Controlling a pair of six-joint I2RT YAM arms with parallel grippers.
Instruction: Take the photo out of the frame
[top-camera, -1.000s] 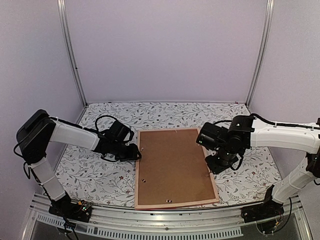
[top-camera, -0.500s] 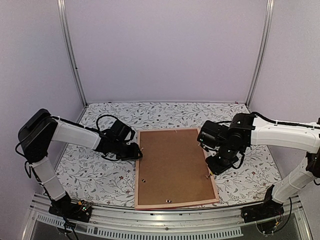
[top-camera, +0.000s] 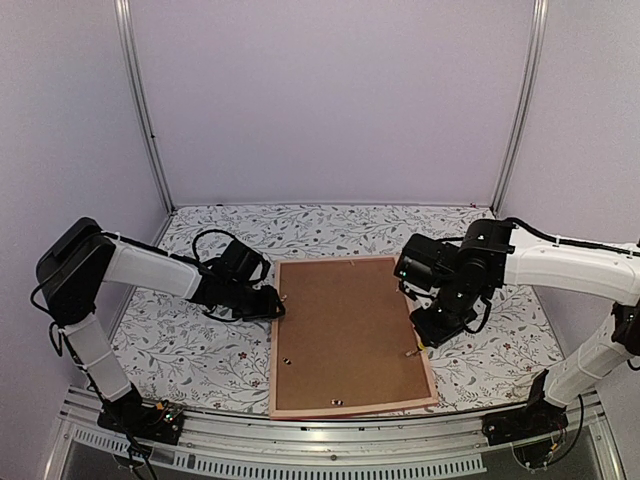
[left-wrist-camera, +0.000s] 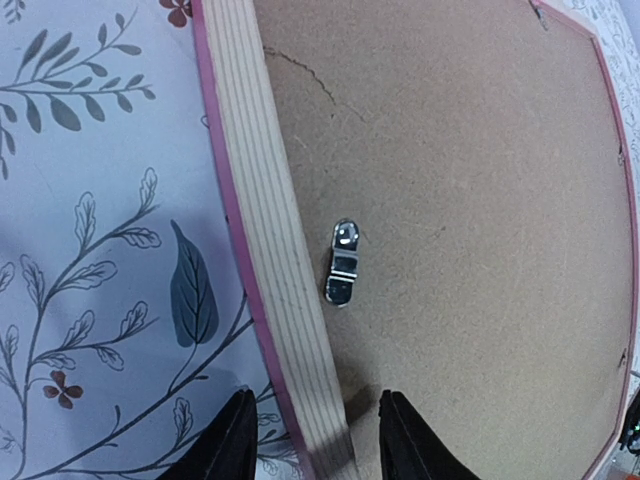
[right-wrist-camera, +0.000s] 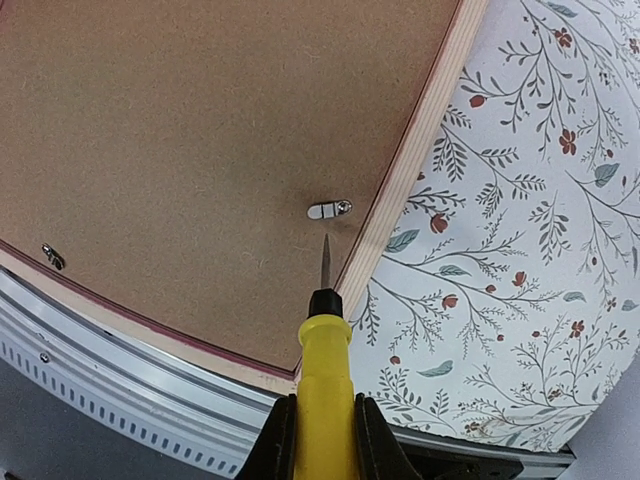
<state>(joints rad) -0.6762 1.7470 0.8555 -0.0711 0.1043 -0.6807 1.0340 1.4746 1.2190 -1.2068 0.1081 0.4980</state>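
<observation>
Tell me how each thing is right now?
frame, face down
backing board, in frame
left clip, along frame edge
right clip, pointing away from frame edge
screwdriver, tip just short of right clip
left gripper, open astride frame edge
right gripper, shut on screwdriver

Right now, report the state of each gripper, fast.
Left gripper: open, astride the edge of the frame, not clamping it.
Right gripper: shut on the yellow-handled screwdriver, its tip near a metal clip.
</observation>
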